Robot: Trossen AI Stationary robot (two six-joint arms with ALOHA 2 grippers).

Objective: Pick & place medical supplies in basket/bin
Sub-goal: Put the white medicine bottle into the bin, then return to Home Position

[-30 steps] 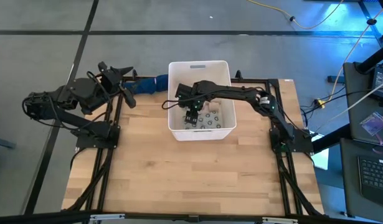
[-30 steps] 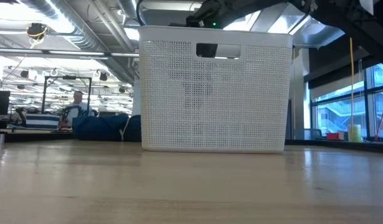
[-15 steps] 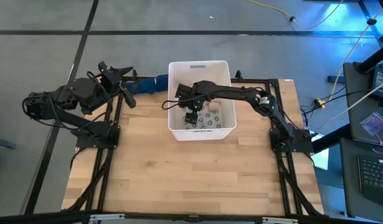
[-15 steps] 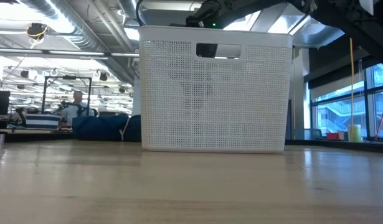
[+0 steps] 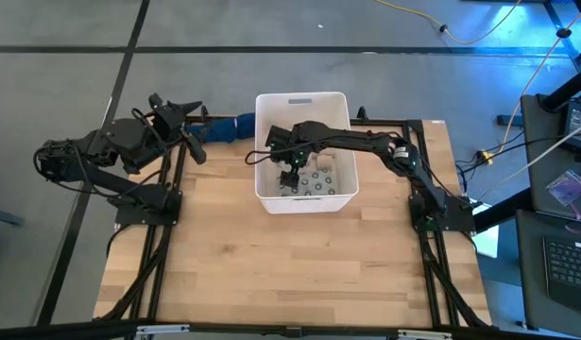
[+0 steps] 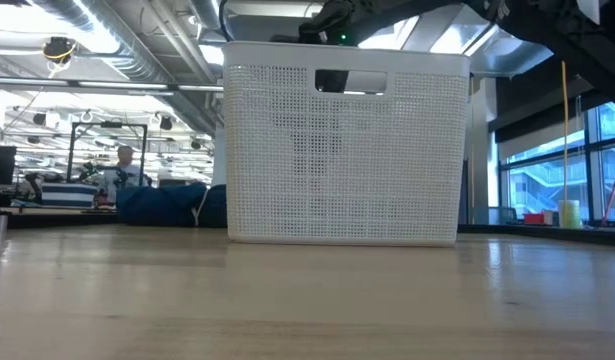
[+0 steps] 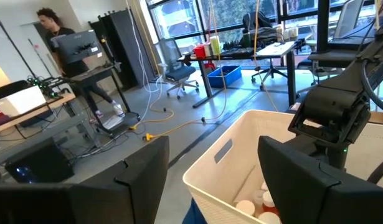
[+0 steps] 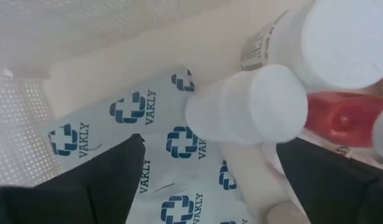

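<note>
The white bin (image 5: 301, 96) stands at the table's far middle; in the low view its perforated wall (image 6: 342, 150) hides what lies inside. My right gripper (image 5: 289, 177) reaches down into it, open, its fingers (image 8: 116, 174) standing on either side of a white capped bottle (image 8: 253, 112) without touching. Beneath lie a flat pack printed "VAKLY" (image 8: 147, 130), a larger white bottle (image 8: 340, 37) and a red bottle (image 8: 347, 118). My left gripper (image 5: 197, 130) waits open, raised at the far left corner, facing the bin (image 7: 203, 174).
A dark blue cloth (image 5: 229, 127) lies on the table just left of the bin, also seen in the low view (image 6: 167, 205). The near half of the wooden table (image 5: 290, 274) holds nothing. A person stands far back in the room (image 7: 51, 22).
</note>
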